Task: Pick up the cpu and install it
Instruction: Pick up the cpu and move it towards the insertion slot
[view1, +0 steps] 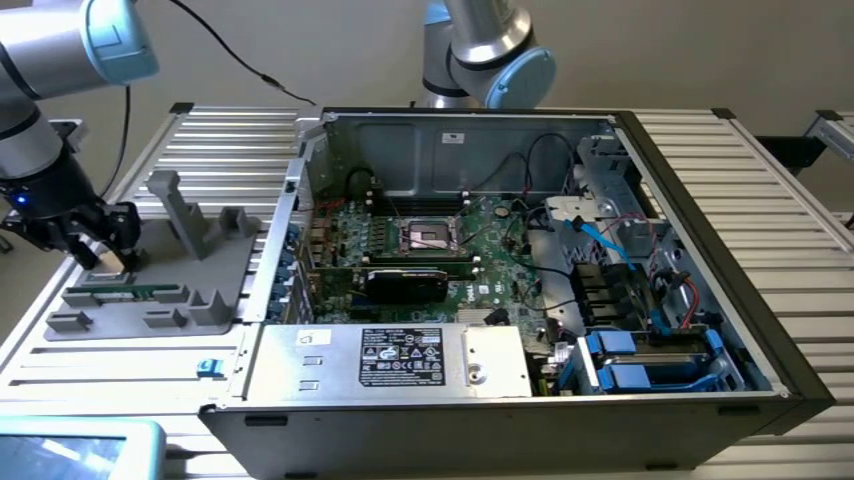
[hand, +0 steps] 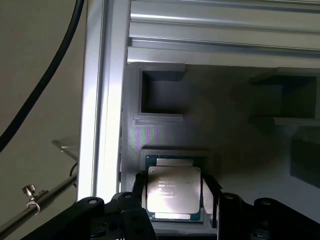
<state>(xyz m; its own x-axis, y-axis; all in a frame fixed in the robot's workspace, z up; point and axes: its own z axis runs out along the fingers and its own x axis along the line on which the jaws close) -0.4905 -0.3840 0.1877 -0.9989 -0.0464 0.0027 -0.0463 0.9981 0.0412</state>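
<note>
The cpu (hand: 174, 186), a shiny silver square with a thin green rim, lies flat in a recess of the grey holder (hand: 165, 135). My gripper (hand: 174, 190) is low over it. One dark finger (hand: 140, 186) stands at one edge of the chip and the other at the opposite edge, very close to it. I cannot tell whether they touch. The jaws stand wide and the chip still rests in its recess. In the exterior view my gripper (view1: 102, 250) hangs over the grey holder (view1: 200, 300) at the left. The metal-framed socket (view1: 430, 235) sits on the motherboard inside the open computer case (view1: 787, 370).
A green memory stick (view1: 127, 293) lies in a slot of the holder, just in front of the gripper. Grey upright posts (view1: 180, 210) rise from the holder. A second robot arm (view1: 481, 50) stands behind the case. A black cable (hand: 45, 85) runs beside the aluminium rail (hand: 102, 100).
</note>
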